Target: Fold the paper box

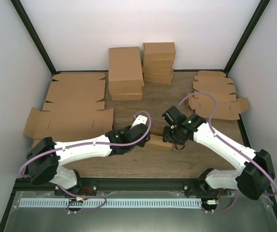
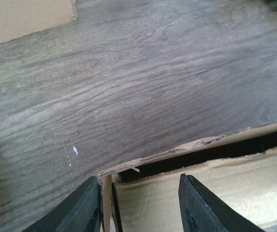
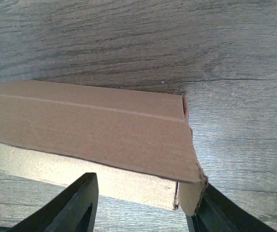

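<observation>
**Item.** Paper box (image 1: 159,143): small brown carton on the table (image 1: 129,166), lying between the two grippers. Partly formed, with the interior open on the L side.

**L gripper** (image 2: 138,215): jaws spread, nothing clamped. One end wall of the box stands just inside one finger (image 2: 80,210), with the box interior under the gap.

**R gripper** (image 3: 143,208): jaws spread wide, straddling the box's other end. The corner sits against or just beside one finger (image 3: 220,212); contact can't be confirmed and no firm hold is evident.

**Handling (judgement).** Thin board, light, stiff across panels, weak at creases. The L wrist view shows a ragged, torn wall edge, so it is prob. easily crushed by a hard pinch. Likely to slide on the smooth wood unless braced by the opposite hand. Best hold is a wall edge near a corner, not mid-panel.

**Surroundings.**
- Finished box stacks (image 1: 159,63) sit well beyond both sets of fingertips.
- Flat blanks (image 1: 71,118) lie off the L gripper's outer side.
- Die-cut blanks (image 1: 215,96) lie off the R gripper's outer side.

None of these is near the box. The main obstruction is that each gripper crowds the other, and the purple cable (image 1: 149,123) loops close over the wrists.
</observation>
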Controlling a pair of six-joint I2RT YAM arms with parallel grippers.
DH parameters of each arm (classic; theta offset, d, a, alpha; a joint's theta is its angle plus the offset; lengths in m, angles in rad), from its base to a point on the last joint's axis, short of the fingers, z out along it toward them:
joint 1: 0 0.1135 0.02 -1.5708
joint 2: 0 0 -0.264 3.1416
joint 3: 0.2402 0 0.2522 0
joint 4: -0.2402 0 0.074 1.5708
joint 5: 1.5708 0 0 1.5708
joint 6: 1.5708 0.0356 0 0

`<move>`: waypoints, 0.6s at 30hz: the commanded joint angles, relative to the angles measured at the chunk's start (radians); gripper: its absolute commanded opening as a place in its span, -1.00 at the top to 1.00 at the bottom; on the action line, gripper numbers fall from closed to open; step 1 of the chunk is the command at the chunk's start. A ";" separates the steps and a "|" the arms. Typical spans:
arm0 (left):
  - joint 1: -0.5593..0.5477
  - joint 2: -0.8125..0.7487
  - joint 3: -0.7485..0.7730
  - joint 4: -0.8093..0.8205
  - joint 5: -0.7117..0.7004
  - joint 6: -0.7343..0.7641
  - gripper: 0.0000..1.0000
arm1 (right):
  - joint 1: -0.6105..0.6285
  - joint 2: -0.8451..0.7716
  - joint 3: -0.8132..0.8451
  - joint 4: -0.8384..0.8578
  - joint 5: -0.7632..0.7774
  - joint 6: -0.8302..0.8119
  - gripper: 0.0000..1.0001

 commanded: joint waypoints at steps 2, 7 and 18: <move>0.007 -0.024 0.016 -0.002 0.071 -0.019 0.07 | 0.005 -0.022 -0.002 -0.007 0.039 -0.003 -0.02; 0.024 -0.025 0.001 0.023 0.123 -0.027 0.04 | 0.005 -0.027 -0.011 -0.016 0.084 0.007 0.00; 0.043 -0.014 -0.005 0.039 0.186 -0.048 0.13 | 0.004 -0.031 -0.038 0.008 0.063 -0.003 0.10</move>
